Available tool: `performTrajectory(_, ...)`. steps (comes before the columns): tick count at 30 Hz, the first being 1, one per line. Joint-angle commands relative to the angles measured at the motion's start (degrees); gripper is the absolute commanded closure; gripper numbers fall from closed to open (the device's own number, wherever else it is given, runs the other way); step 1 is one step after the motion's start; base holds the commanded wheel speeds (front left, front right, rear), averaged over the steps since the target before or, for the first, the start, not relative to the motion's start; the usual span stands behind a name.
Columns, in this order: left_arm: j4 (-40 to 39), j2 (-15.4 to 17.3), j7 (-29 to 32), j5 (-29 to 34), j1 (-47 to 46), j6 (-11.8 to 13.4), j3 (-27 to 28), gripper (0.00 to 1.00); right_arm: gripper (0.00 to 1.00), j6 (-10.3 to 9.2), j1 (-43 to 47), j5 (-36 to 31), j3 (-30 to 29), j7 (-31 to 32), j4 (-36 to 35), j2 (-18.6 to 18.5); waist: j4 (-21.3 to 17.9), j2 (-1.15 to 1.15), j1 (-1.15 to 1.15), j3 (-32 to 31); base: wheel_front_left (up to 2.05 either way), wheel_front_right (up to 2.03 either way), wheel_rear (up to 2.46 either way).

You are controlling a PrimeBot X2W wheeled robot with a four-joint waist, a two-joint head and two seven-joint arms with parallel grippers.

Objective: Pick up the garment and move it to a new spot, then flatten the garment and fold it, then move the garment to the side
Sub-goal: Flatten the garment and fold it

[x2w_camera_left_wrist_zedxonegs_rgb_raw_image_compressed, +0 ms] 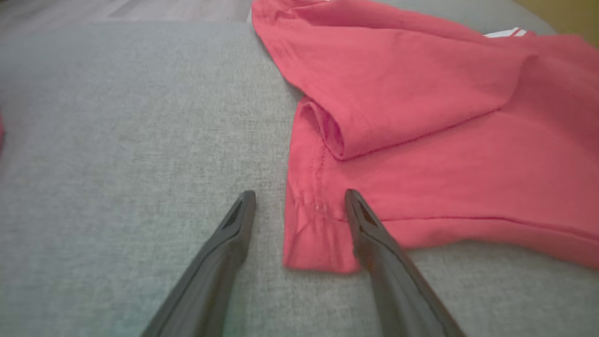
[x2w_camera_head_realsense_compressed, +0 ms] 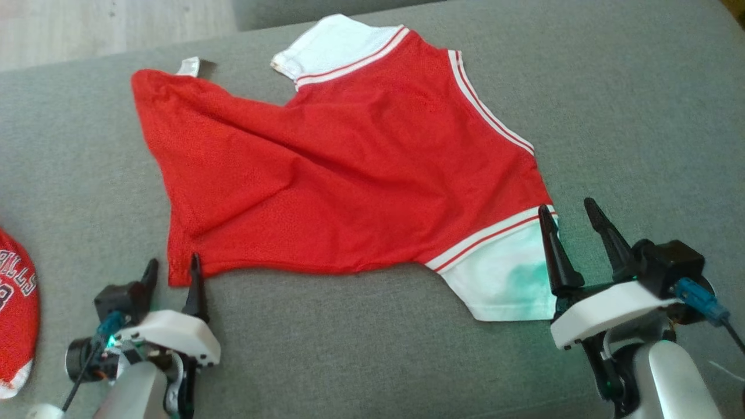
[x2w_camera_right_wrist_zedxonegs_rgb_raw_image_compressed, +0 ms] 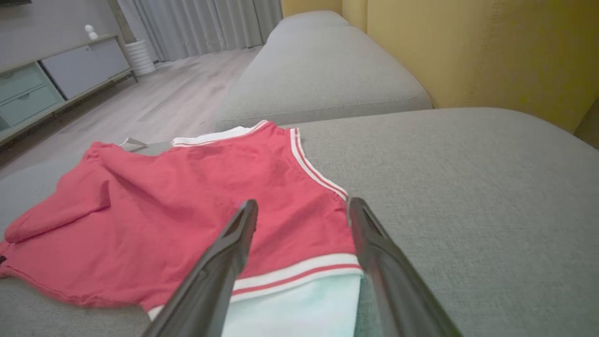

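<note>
- Garment (x2w_camera_head_realsense_compressed: 349, 174): red jersey with white striped trim. It lies spread but wrinkled on the grey sofa (x2w_camera_head_realsense_compressed: 640, 116) cushion, mid head view, running from 10 o'clock to 4 o'clock.
- Left end effector (x2w_camera_head_realsense_compressed: 173, 260) is at 7 o'clock, jaws wide apart, gripping nothing. In its wrist view the red hem corner (x2w_camera_left_wrist_zedxonegs_rgb_raw_image_compressed: 313, 234) sits between the fingers, with the right finger over the cloth edge.
- Right end effector (x2w_camera_head_realsense_compressed: 567, 205) is at 4 o'clock, also spread wide and empty. Its fingers straddle the outer edge of the white sleeve (x2w_camera_head_realsense_compressed: 506, 279) and its striped band.
- Step, my read: taking the two near corners to lift the garment or stretch it flat. I can't tell if the relocation is already done.
- To do it well, I'd press both sets of fingertips down into the soft cushion before closing, so each pinch gets cloth and not air.
- On the left, a rolled flap (x2w_camera_left_wrist_zedxonegs_rgb_raw_image_compressed: 337, 135) sits just past the corner, toward 12 o'clock in the wrist view. I'd grip the hem corner itself, not the flap, or the crease probably stays.
- I'd close both together, raise them evenly, then draw toward 9 and 3 o'clock to take out the diagonal wrinkles.
- Second red jersey (x2w_camera_head_realsense_compressed: 14, 308) is at the 8 o'clock edge, so I'd keep the left arm off it.
</note>
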Motion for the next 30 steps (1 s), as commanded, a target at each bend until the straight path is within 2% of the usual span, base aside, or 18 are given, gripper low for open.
performTrajectory(1, -0.24, 0.84, 0.13, -0.36, -2.19, 0.37, 1.94, 0.0, 0.0, 0.43, -1.79, 0.3, 1.2, -0.6, -1.72, -0.27, -0.66, 0.0, -0.01, 0.78, 0.0, 0.0, 0.0)
performTrajectory(3, 1.75, 0.39, 0.6, -0.84, -2.8, -0.03, 1.78, 0.0, 0.0, 0.43, -1.94, 0.4, 1.11, -0.87, -1.63, -0.27, -0.91, 0.0, -0.01, 1.32, 0.0, 0.0, 0.0)
performTrajectory(4, 2.66, 0.32, 0.86, -0.84, -3.05, -0.36, 1.48, 0.15, 0.0, 0.43, -2.0, 0.44, 1.06, -0.98, -1.58, -0.27, -1.0, 0.0, -0.01, 1.53, 0.0, 0.0, 0.0)
performTrajectory(5, 3.5, 0.22, 1.2, -0.87, -3.23, -0.86, 1.09, 0.82, 0.0, 0.43, -2.03, 0.43, 0.98, -1.03, -1.48, -0.27, -1.05, 0.0, -0.01, 1.69, 0.0, 0.0, 0.0)
performTrajectory(6, 4.37, -0.02, 1.81, -1.08, -3.31, -1.47, 0.72, 1.0, 0.0, 0.43, -2.08, 0.41, 0.93, -1.07, -1.41, -0.27, -1.07, 0.0, -0.01, 1.81, 0.0, 0.0, 0.0)
performTrajectory(8, 5.59, -0.41, 2.45, -1.34, -3.38, -2.55, 0.05, 1.0, 0.0, 0.43, -2.06, 0.41, 0.81, -1.1, -1.37, -0.27, -1.06, 0.0, -0.01, 1.92, 0.0, 0.0, 0.0)
performTrajectory(13, 6.14, -1.3, 0.76, -1.69, -2.07, -3.24, -0.56, 1.0, 0.0, 0.43, -1.34, 0.44, 0.05, 0.58, -1.33, -0.26, -0.79, 0.0, -0.01, 1.65, 0.0, 0.0, 0.0)
performTrajectory(22, 3.81, -1.78, -2.96, -2.39, 0.72, -3.25, -0.57, 1.0, 0.0, 0.43, 6.24, 1.5, -2.22, 13.71, 2.33, -0.26, 0.95, 0.0, -0.01, 0.87, 0.0, 0.0, 0.0)
performTrajectory(30, 2.7, -1.21, -3.43, -2.94, 1.0, -2.86, -0.23, 1.0, 0.0, 0.43, 5.26, 1.87, 1.13, 11.9, 6.01, -0.26, 0.5, 0.0, -0.01, 1.23, 0.0, 0.0, 0.0)
